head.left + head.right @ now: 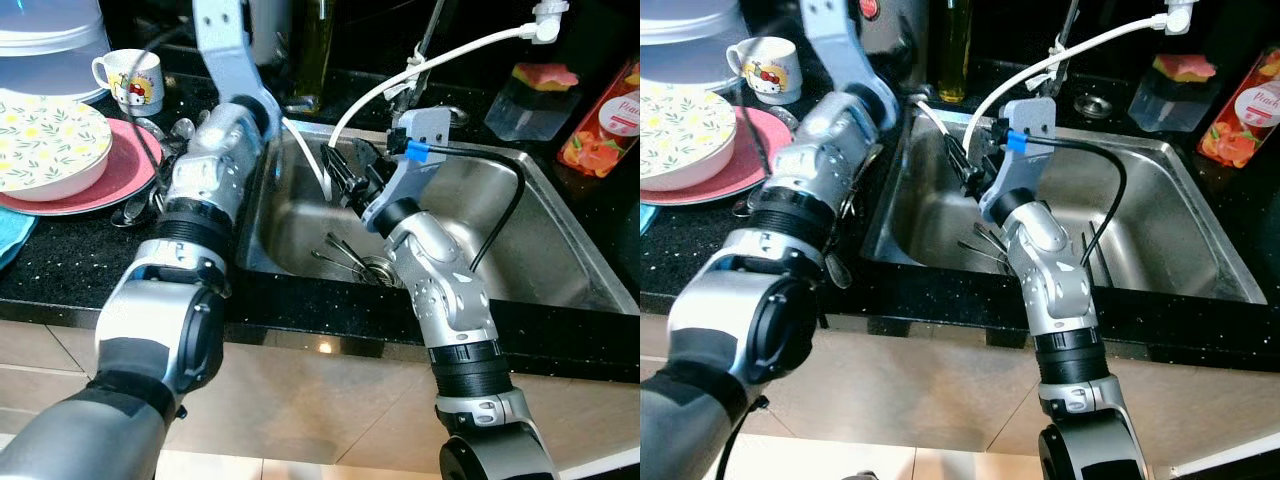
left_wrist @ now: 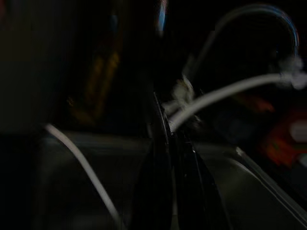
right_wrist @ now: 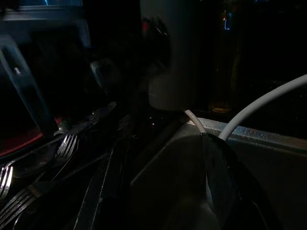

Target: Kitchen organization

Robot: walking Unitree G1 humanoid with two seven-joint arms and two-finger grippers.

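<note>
Left eye view: my right gripper [image 1: 345, 175] is hovering over the sink [image 1: 540, 250], fingers spread apart, gripping nothing. Cutlery [image 1: 345, 258] is lying by the drain at 6 o'clock below it. I cannot tell my left gripper's [image 2: 168, 191] state.

My silver arms are showing beside a pink plate [image 1: 120, 175] and a white bowl [image 1: 45, 145] wearing yellow flowers.

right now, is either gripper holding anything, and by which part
The right gripper is open above the left side of the sink and holds nothing. For the left gripper, its wrist view is too dark to tell.
</note>
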